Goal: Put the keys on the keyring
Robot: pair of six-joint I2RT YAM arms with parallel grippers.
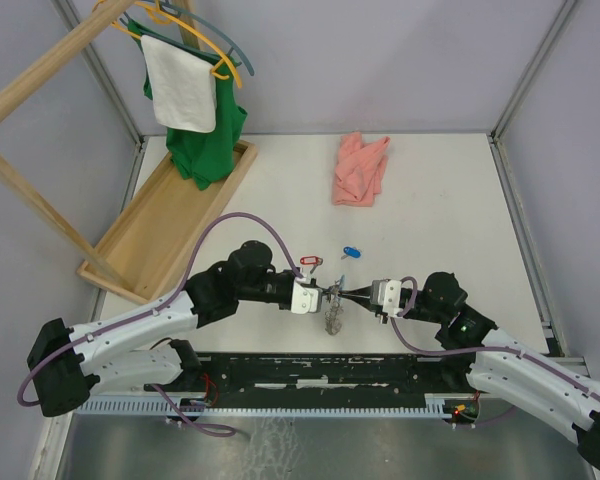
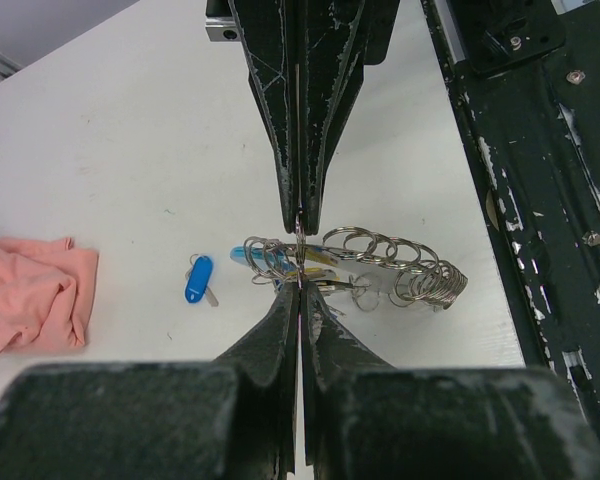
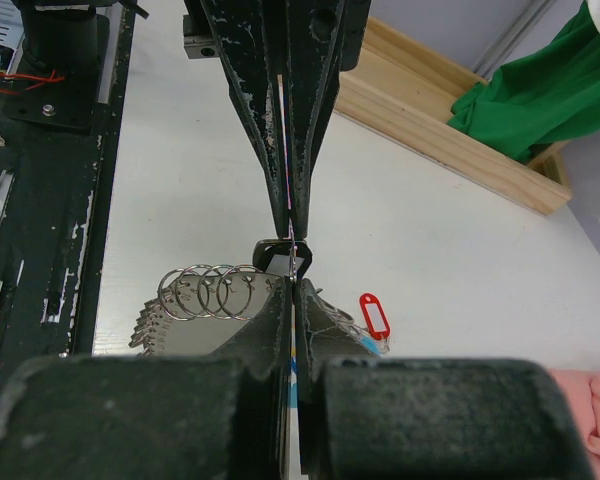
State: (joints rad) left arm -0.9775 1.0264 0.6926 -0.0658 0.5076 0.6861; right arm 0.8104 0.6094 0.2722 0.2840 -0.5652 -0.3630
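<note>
Keyring hangs between our left gripper and right gripper, both clamped shut tip to tip on its loop over the table, with red-tagged key just beyond leftward and blue-tagged key nearer right.

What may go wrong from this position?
1. The left end effector and right end effector are shut tip to tip at the keyring; a small misalignment may make them collide or lose it.
2. The red-tag key and blue-tag key lie loose nearby; moving the ring may knock them.
</note>
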